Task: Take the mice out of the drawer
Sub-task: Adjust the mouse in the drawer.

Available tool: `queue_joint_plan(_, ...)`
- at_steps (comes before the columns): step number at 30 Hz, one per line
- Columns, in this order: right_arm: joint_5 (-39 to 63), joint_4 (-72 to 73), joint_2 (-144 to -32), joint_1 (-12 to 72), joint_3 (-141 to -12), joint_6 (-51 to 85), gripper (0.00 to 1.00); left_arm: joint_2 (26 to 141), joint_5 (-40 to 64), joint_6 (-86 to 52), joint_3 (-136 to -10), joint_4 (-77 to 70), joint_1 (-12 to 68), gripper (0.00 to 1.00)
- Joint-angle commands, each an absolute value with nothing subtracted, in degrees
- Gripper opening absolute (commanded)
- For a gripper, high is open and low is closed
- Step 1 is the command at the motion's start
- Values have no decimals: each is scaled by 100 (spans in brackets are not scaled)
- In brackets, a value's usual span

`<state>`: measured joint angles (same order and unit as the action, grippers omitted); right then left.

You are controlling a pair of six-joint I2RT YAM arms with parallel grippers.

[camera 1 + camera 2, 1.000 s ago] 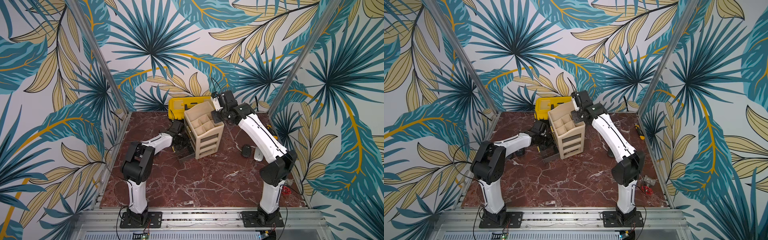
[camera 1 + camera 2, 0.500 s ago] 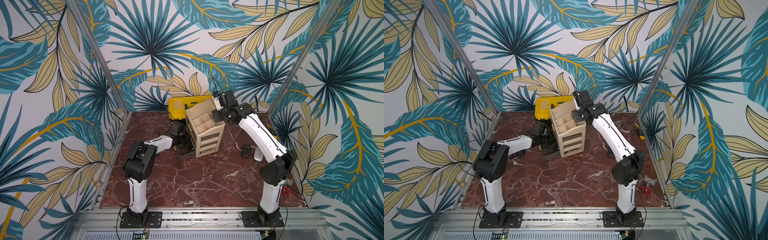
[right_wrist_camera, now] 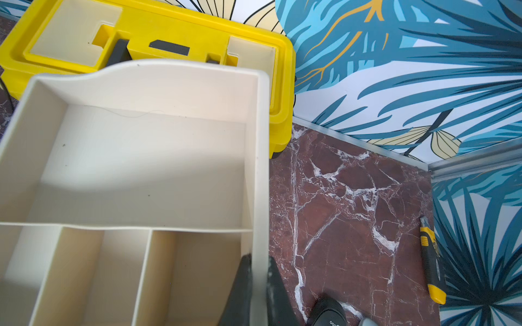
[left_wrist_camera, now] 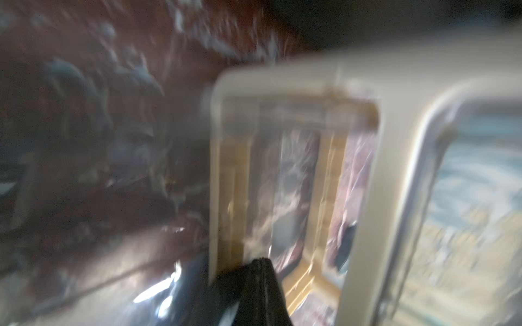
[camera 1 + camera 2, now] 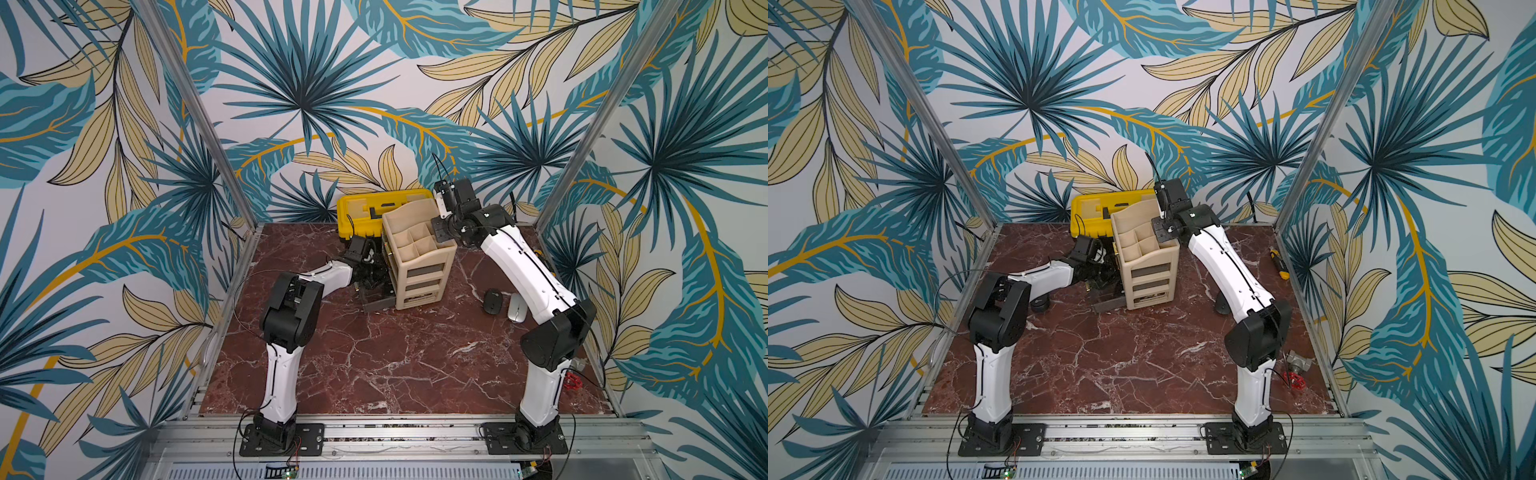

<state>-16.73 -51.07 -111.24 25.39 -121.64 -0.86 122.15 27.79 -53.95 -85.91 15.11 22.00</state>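
Beside yellow toolbox [image 3: 183, 28], organizer wall [image 3: 262, 169] pinched by right end effector [image 3: 259, 258] (left end effector [image 4: 260, 262] pressed together)

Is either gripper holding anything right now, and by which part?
The right gripper is clamped on the beige organizer by its side wall's top rim. The left gripper is shut; blur hides any hold.

Black mouse [image 5: 493, 300] and silver-grey mouse [image 5: 516, 307] lie flat, side by side — out on the tabletop [image 5: 395, 353].
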Motion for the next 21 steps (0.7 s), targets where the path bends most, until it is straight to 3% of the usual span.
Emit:
queue_joint_plan(1,-1430,-5452,-11636,2770,-11945,-345,0,12473,3076,-4327,-8855,3590,2685,0)
queue_joint_plan(7,-1454,-5458,-11681,2766,-12034,-352,0,12448,2891,-3140,-9399,5380,2811,0)
queue_joint_plan(12,-1472,-5449,-11687,2766,-12055,-352,0,12190,1948,-2893,-9538,6164,2813,0)
queue_joint_plan(21,-1444,-5442,-11671,2762,-12019,-349,0,10962,619,-3412,-8733,5015,2717,0)
